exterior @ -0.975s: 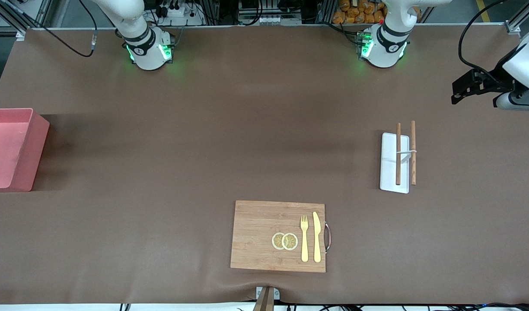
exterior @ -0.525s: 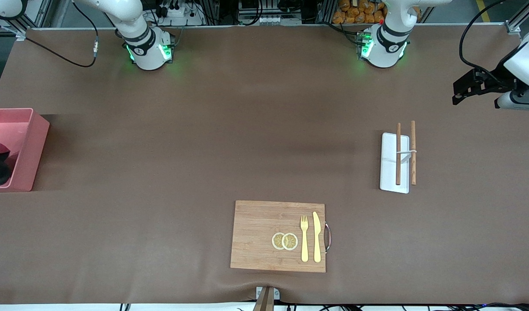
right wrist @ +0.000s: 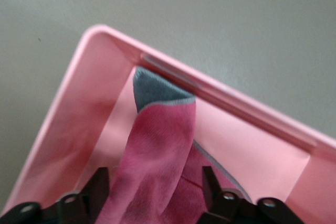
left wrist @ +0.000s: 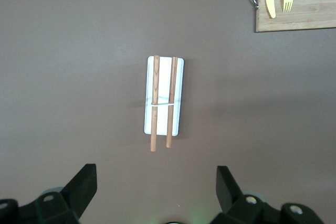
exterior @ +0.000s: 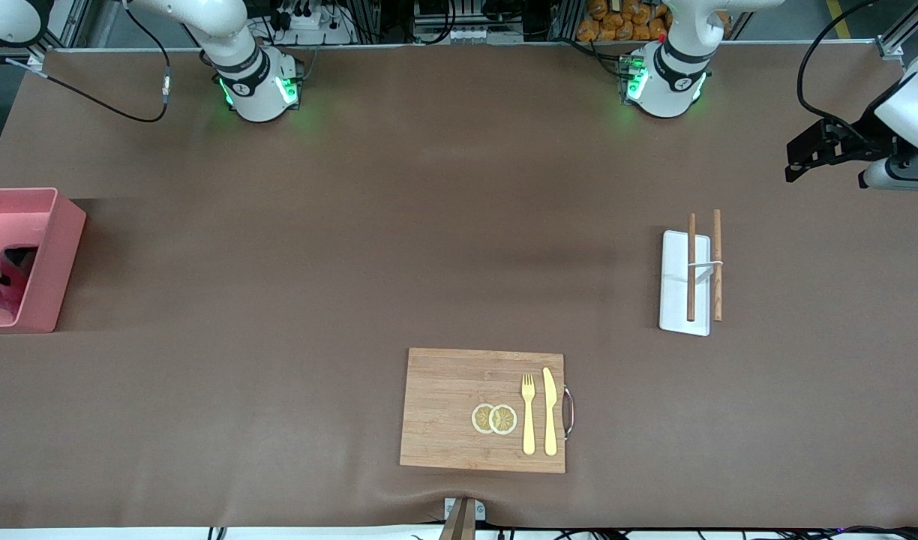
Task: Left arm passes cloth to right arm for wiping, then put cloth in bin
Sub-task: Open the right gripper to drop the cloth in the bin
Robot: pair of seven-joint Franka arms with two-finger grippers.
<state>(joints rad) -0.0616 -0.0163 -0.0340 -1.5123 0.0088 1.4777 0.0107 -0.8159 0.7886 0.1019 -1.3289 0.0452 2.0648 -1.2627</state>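
The pink rectangular plastic bin (exterior: 50, 259) stands at the right arm's end of the brown table (exterior: 354, 247), cut off by the edge of the front view. The right arm's black two-finger gripper (right wrist: 155, 195) is down over the bin's open top. The small raspberry-red cloth with a dark grey patch (right wrist: 157, 156) lies between its fingers (right wrist: 97, 190), which stand apart on either side of it; its grey corner reaches the bin's inner wall and the rest drapes down inside. Whether the fingers press on the cloth cannot be told.

The left arm's black two-finger gripper (left wrist: 156, 190) waits in the air over the left arm's end of the table, its fingers spread wide with nothing between them. Below it a white rectangular tray (exterior: 684, 281) carries a pair of brown wooden chopsticks (exterior: 704, 264). Nearer the front camera lies a rectangular wooden cutting board (exterior: 459, 412), well apart from the bin, bearing two lemon slices (exterior: 494, 418), a yellow fork (exterior: 528, 412) and a yellow knife (exterior: 550, 411).
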